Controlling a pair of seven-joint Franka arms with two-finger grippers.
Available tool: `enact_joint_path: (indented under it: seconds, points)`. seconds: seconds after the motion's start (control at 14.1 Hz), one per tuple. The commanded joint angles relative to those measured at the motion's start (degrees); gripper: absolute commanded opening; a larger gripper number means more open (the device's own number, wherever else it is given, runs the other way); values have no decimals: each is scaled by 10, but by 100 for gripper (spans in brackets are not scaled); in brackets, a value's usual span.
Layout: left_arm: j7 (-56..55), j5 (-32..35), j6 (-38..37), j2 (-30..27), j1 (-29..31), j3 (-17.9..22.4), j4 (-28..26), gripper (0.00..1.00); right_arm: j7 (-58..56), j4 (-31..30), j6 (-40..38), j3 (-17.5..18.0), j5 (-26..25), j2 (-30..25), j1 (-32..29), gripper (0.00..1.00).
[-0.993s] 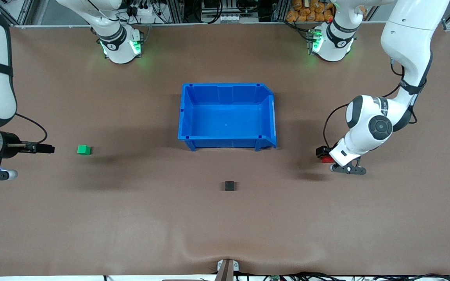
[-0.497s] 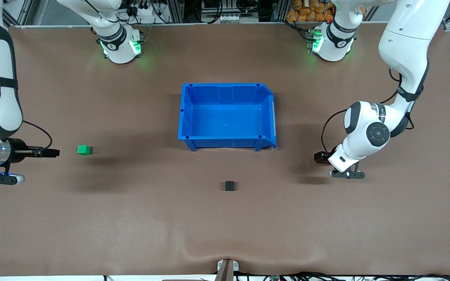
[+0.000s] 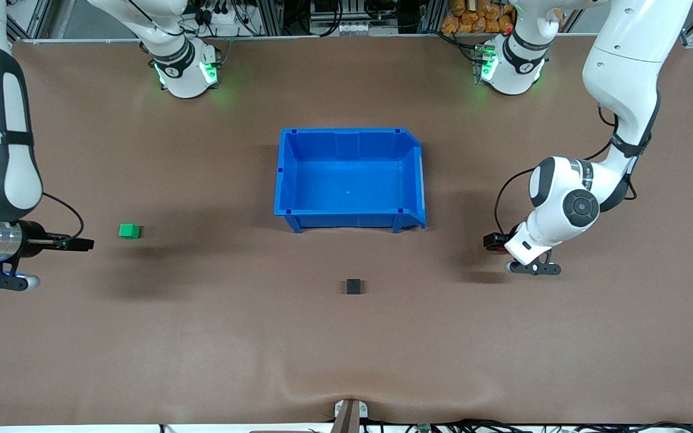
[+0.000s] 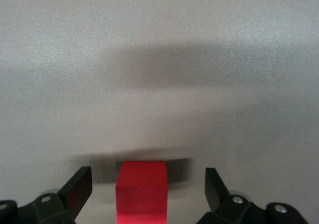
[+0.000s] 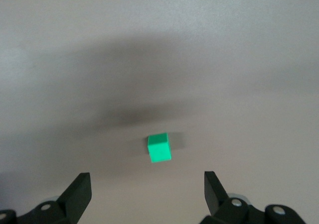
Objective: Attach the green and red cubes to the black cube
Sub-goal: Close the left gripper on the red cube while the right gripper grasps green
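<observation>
The green cube (image 3: 129,231) (image 5: 159,148) lies on the brown table toward the right arm's end. My right gripper (image 3: 85,243) (image 5: 147,181) hovers open just short of it, fingers wide, nothing between them. The black cube (image 3: 354,286) sits alone mid-table, nearer the front camera than the bin. The red cube (image 4: 142,194) rests on the table between the open fingers of my left gripper (image 3: 494,243) (image 4: 147,181), with a gap on each side. The left hand covers almost all of the red cube in the front view.
A large blue bin (image 3: 346,219), empty, stands at the table's centre between the two arms. Both arm bases sit along the table edge farthest from the front camera.
The left gripper has come down around the red cube, which was partly visible in the front view before. The right gripper has crept closer to the green cube.
</observation>
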Motion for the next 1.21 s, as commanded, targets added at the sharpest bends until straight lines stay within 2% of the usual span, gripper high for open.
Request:
enact_joint_path:
  seconds: [0.0, 0.28, 0.43, 0.5, 0.57, 0.64, 0.92, 1.14]
  points:
    - [-14, 14, -10, 2, -3, 3, 7, 98, 5, -25, 25, 6, 7, -3, -5, 100]
    - [-19, 14, -15, 1, -6, 3, 8, 79, 5, -71, 78, 6, 7, -1, -5, 100]
    - [-20, 14, -15, 0, -6, 3, 8, 65, 4, -86, 97, 6, 7, -1, -5, 100]
    - [-22, 14, -16, 0, -6, 3, 8, 46, 4, -101, 113, 6, 7, -1, -3, 100]
    - [-30, 14, -16, 0, -6, 3, 7, 20, 4, -115, 135, 6, 7, -1, -2, 100]
    - [-43, 14, -16, 0, -7, 3, 8, 0, 4, -131, 157, 6, 7, -1, -2, 100]
    - [-108, 14, -21, -1, -12, 3, 14, 0, -1, -157, 188, 6, 5, -1, 0, 100]
    - [-174, 14, -100, -2, -15, 3, 70, 0, -2, -171, 190, 6, 5, -1, 0, 100]
